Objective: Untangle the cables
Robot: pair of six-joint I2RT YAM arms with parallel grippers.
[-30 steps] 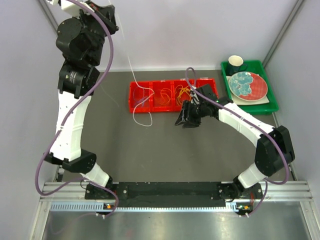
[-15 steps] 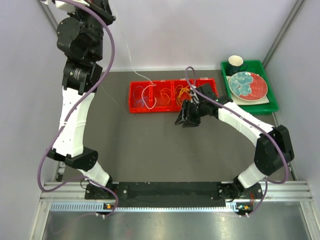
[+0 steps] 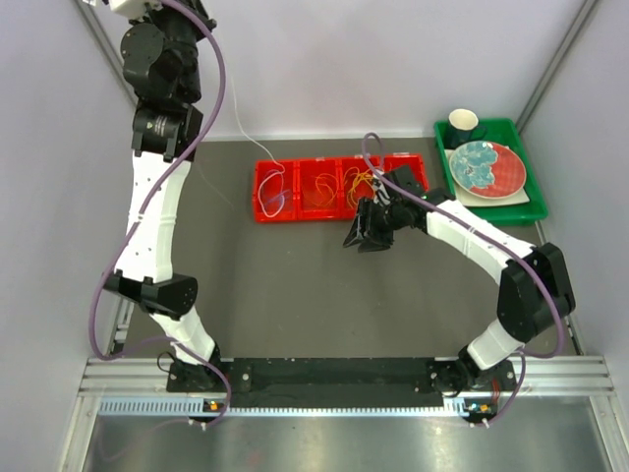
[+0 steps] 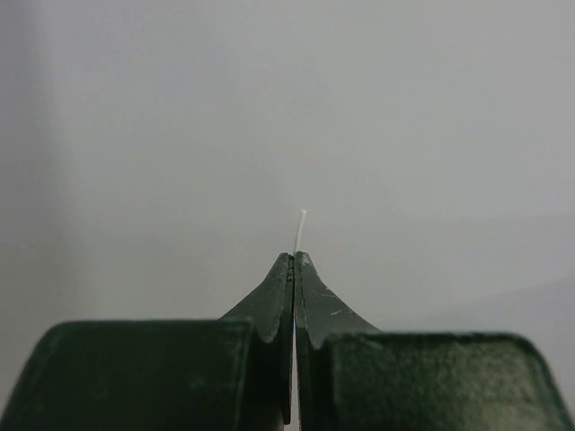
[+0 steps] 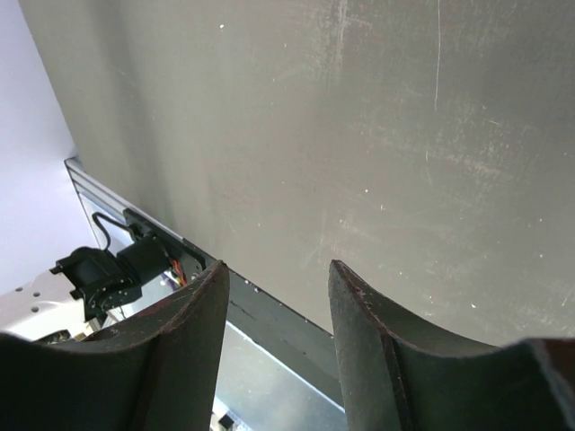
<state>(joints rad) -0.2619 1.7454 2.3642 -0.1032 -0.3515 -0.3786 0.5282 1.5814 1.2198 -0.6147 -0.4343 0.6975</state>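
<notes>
Over the dark surface [image 3: 295, 285], left end effector [image 4: 294, 262] pinches one white cable [image 4: 299, 226]; right end effector [image 5: 276, 266] gapes empty near one red tray [image 3: 258, 197].

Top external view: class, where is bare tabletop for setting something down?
Bare: the dark grey table between the red divided plastic tray, the white left arm and the black base rail. Crowded: the tray's compartments of thin cables, the right tool by its front edge, and the green plastic tray holding plate and cup.

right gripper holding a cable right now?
No: the right wrist view shows the right gripper open, with nothing held and the grey table and black base rail seen through the gap.
</notes>
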